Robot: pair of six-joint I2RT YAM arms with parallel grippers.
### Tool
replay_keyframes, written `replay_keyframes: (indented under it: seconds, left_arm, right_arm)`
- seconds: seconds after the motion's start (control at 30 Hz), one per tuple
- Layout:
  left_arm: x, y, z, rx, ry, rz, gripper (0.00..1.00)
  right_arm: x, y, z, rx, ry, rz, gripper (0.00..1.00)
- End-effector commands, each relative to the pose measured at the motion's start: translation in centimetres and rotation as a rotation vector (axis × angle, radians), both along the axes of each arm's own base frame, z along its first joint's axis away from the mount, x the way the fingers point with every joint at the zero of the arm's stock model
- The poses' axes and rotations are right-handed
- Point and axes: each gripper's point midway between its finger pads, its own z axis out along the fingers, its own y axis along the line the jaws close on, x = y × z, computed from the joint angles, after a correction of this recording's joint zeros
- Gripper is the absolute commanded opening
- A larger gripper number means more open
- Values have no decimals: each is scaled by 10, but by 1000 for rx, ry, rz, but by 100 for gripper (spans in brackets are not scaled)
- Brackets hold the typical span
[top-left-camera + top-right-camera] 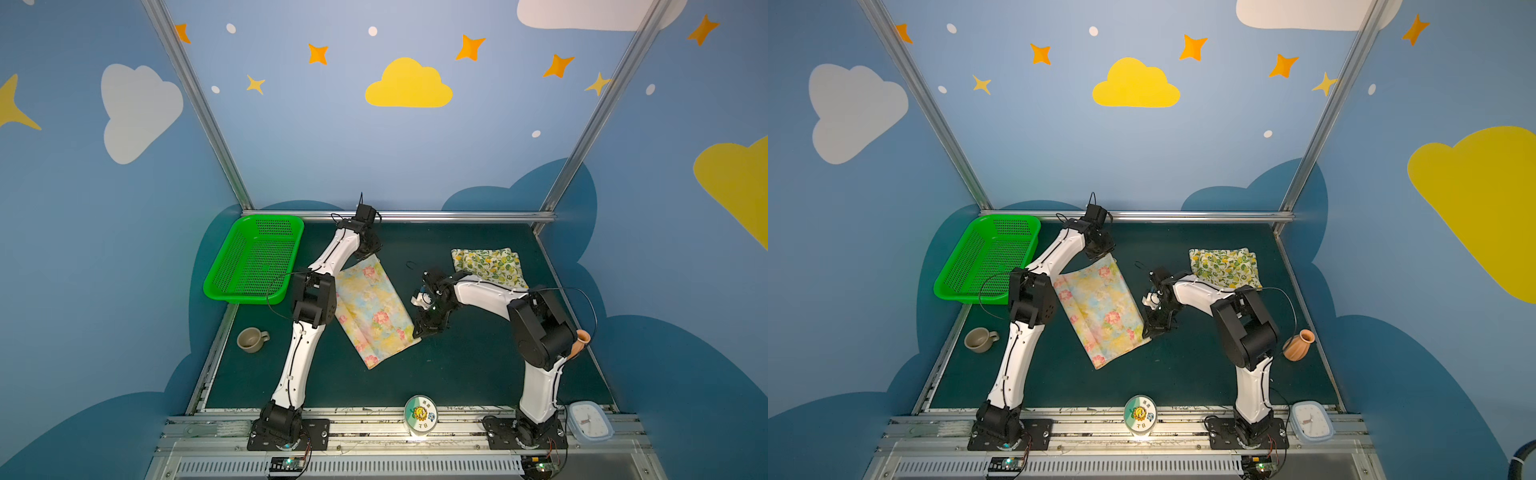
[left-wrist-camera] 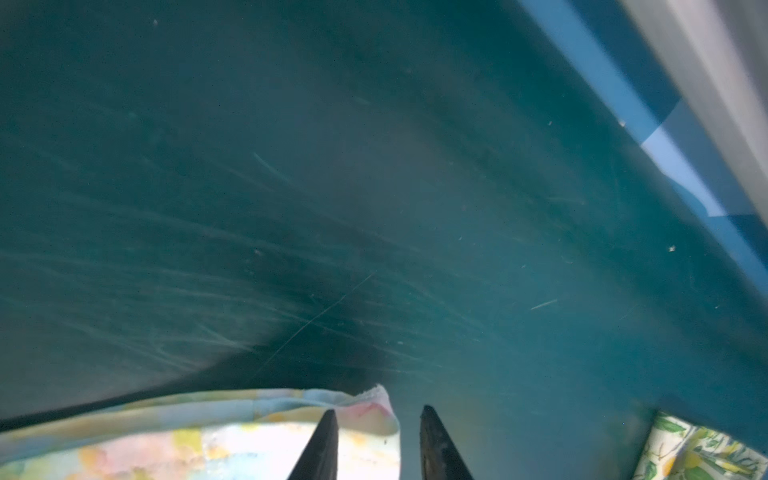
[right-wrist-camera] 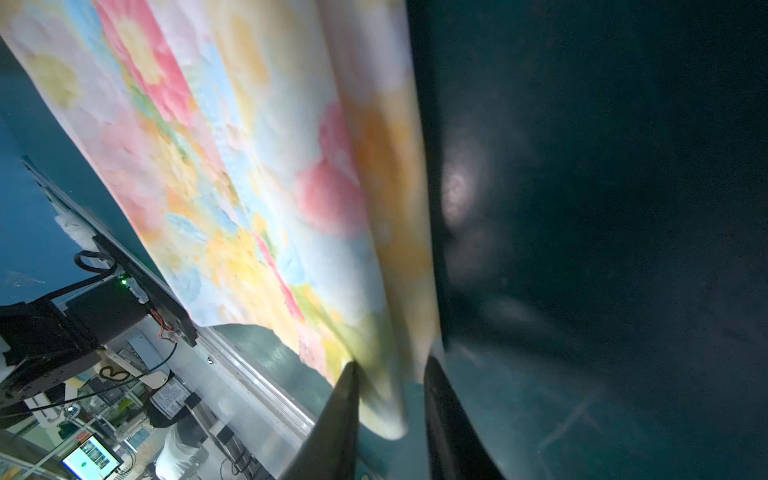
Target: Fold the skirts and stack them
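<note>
The pale yellow skirt with pink flowers [image 1: 370, 311] [image 1: 1100, 307] lies folded in a slanted strip on the dark green mat. My left gripper [image 1: 362, 259] [image 2: 376, 409] hovers over its far corner, jaws apart, the cloth corner [image 2: 374, 411] lying loose beneath them. My right gripper [image 1: 417, 334] [image 3: 390, 361] is at the near right corner, jaws apart around the rolled edge of the cloth [image 3: 386, 291] without pinching it. The cream skirt with lemons [image 1: 486, 264] [image 1: 1223, 266] [image 2: 698, 453] lies folded at the back right, partly hidden by the right arm.
A green mesh basket [image 1: 245, 297] stands at the back left. A grey mug [image 1: 251, 339] sits by the left edge. An orange vase [image 1: 1298, 345] stands behind the right arm. A round tin [image 1: 420, 413] and a small clock [image 1: 590, 422] rest on the front rail.
</note>
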Motion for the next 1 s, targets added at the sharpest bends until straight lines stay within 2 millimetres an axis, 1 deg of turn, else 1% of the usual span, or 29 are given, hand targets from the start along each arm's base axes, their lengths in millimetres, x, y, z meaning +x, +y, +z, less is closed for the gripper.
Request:
replay_keyframes:
  seconds: [0.0,0.1,0.13,0.27,0.3,0.37,0.47,0.5,0.57,0.63,0.7,0.8,0.9,0.97]
  left_arm:
    - [5,0,23,-3,-61,-19,38]
    - [3,3,43,-5,-96,-15,38]
    - [2,4,53,-7,-112,-14,39]
    - [-8,15,86,-3,-163,4,40]
    - [-13,20,94,-5,-174,13,40]
    - [-24,29,107,-14,-197,26,40]
    - [-48,49,114,-26,-209,83,37]
    - [-57,54,112,-39,-208,96,37]
    - [-76,63,104,-65,-192,118,31]
    - [-96,72,91,-81,-160,146,26]
    - [-114,74,74,-112,-123,149,21]
    - [-131,74,51,-123,-76,139,15]
    - [-143,73,30,-118,-24,131,12]
    - [-147,72,22,-116,-1,125,10]
  right_arm:
    - [3,-5,13,-20,-23,-30,31]
    - [6,-8,26,-29,-63,-48,32]
    - [6,-10,31,-37,-79,-55,32]
    - [8,-11,55,-47,-151,-64,32]
    - [7,-8,62,-40,-167,-61,32]
    - [4,-3,69,-49,-191,-48,31]
    - [-7,9,73,-71,-221,-7,30]
    - [-11,14,73,-79,-233,10,29]
    - [-20,24,72,-83,-251,48,25]
    - [-27,36,69,-61,-242,66,15]
    - [-30,44,63,-37,-209,56,0]
    - [-29,47,57,-41,-190,39,0]
    - [-22,45,50,-70,-207,20,0]
    - [-20,45,45,-83,-207,13,0]
